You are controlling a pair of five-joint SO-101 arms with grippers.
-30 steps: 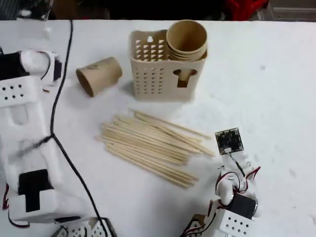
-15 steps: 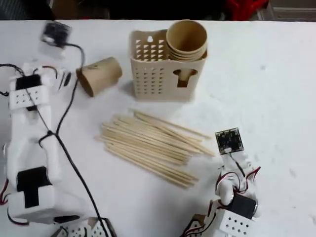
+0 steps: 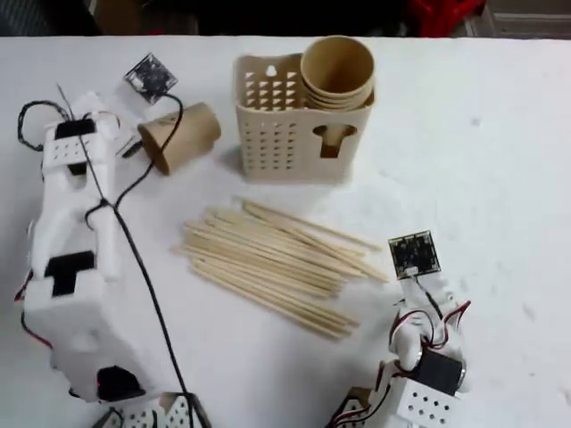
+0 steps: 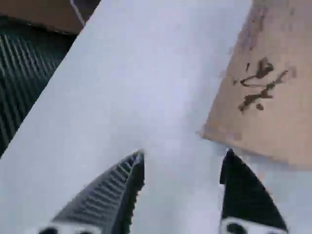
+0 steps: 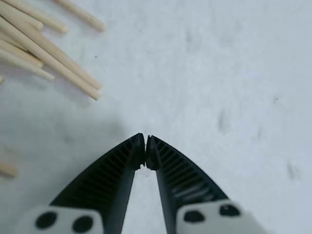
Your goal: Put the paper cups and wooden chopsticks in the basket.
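We see the left pincer (image 4: 183,155) spread open and empty. In the high view the fallen paper cup (image 3: 181,134) lies on the worktop (image 3: 500,160) at its three o'clock, nine o'clock of the basket (image 3: 268,143). The cup's long axis runs eight to two o'clock, mouth toward that arm. The right pincer (image 5: 146,137) is closed and empty by the chopsticks (image 3: 268,259), so we judge the left arm the nearer one.

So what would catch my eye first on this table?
A pale perforated basket stands toward the back, with a stack of paper cups upright in it. One more cup lies on its side beside the basket, the open left gripper right by it. A loose pile of wooden chopsticks lies in front.
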